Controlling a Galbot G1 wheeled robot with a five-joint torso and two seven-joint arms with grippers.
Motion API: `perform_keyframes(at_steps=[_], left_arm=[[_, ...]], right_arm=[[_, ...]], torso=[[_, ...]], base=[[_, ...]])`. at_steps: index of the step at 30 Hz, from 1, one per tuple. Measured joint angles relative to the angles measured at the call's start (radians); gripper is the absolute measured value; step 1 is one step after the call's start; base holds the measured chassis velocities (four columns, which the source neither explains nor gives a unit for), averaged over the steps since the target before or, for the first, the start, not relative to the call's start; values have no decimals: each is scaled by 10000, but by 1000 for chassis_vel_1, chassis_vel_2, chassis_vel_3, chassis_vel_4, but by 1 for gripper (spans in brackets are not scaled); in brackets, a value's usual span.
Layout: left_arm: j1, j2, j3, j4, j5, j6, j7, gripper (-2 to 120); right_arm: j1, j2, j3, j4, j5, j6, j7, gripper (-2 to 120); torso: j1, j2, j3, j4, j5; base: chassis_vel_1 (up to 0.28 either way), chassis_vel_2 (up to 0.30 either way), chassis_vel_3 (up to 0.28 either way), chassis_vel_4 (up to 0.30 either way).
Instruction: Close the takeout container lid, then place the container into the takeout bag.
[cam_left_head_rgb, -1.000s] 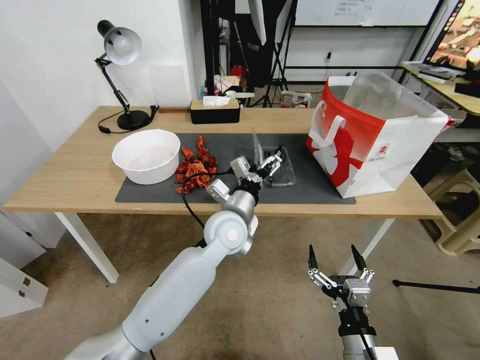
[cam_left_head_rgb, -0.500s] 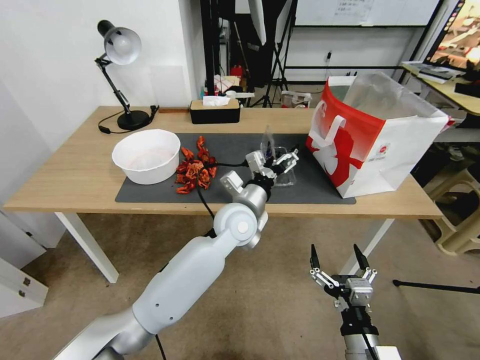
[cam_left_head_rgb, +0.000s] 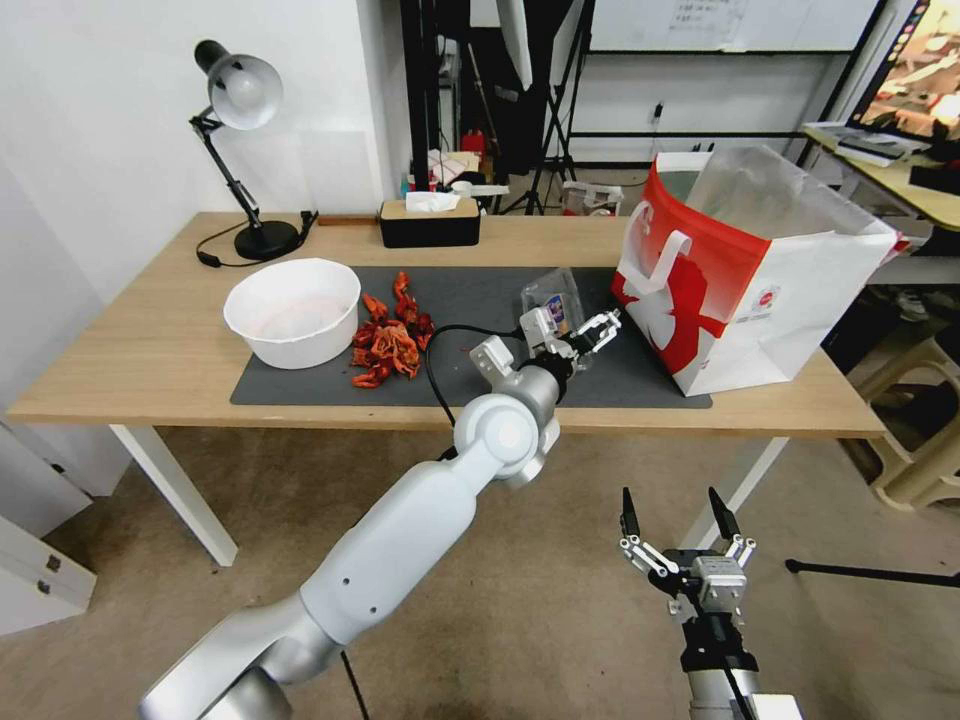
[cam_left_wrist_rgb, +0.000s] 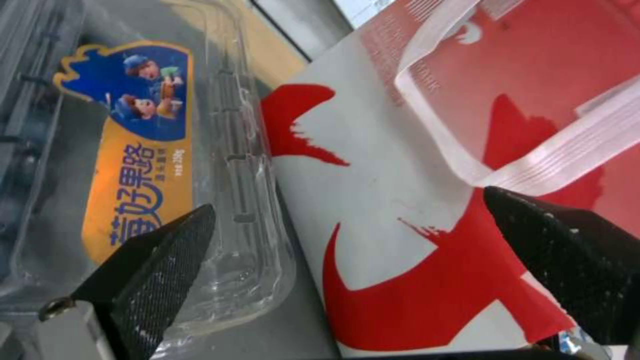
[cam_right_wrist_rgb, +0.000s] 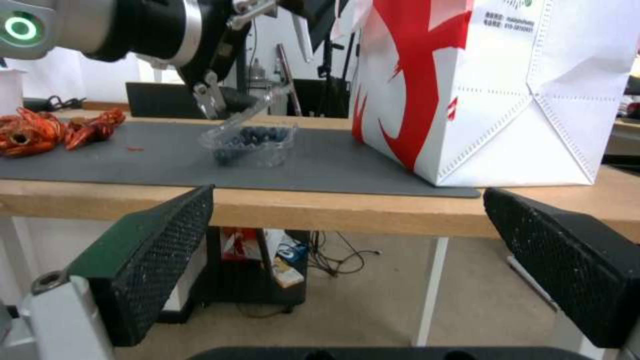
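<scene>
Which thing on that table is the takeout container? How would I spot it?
On the dark mat, look just left of the big red-and-white takeout bag. The takeout container is the small clear box of dark blueberries, half-shut just beyond the left gripper, unlike the white bowl.

On the mat (cam_left_head_rgb: 480, 290): takeout container (cam_right_wrist_rgb: 253, 144) just beyond my left gripper (cam_left_head_rgb: 572, 338), takeout bag (cam_left_head_rgb: 745, 270) close to its right, bowl (cam_left_head_rgb: 292, 310) well to its left.
</scene>
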Motion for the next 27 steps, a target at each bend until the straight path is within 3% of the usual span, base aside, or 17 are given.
perform_keyframes(at_steps=[5,7,13,16,20,23,24,27], left_arm=[[-113,-277,-207,130,-296,382,-557,93],[-179,-489,-318,252,-588,723,-1326,79],[-227,-712,-502,412,-887,824,-1907,60],[-285,-669,-528,440,-903,1005,-2212,45],[-334,-605,-523,478,-858,1148,-2364,35],[-376,-549,-521,539,-678,1301,-2485,19],[-376,-549,-521,539,-678,1301,-2485,19],[-413,-491,-522,551,-676,1379,-2541,7]], right_arm=[[-40,-1,12,40,0,21,2,100],[-53,-14,22,143,22,31,2,100],[-38,-146,132,477,477,-29,-115,100],[203,-610,638,1221,1968,-605,-550,100],[480,-1016,967,1672,3155,-1148,-616,100],[1101,-1694,1423,2383,6024,-2245,-331,100],[1101,-1694,1423,2383,6024,-2245,-331,100],[2006,-2223,1651,3020,9527,-3578,409,100]], torso=[[1,0,0,0,0],[0,0,0,1,0],[1,0,0,0,0],[0,0,0,0,0],[0,0,0,0,0],[1,0,0,1,1],[1,0,0,1,1],[1,0,1,-1,-1]], base=[[0,0,0,0],[0,0,0,0],[0,0,0,0],[0,0,0,0],[0,0,0,0],[0,0,0,0],[0,0,0,0],[0,0,0,0]])
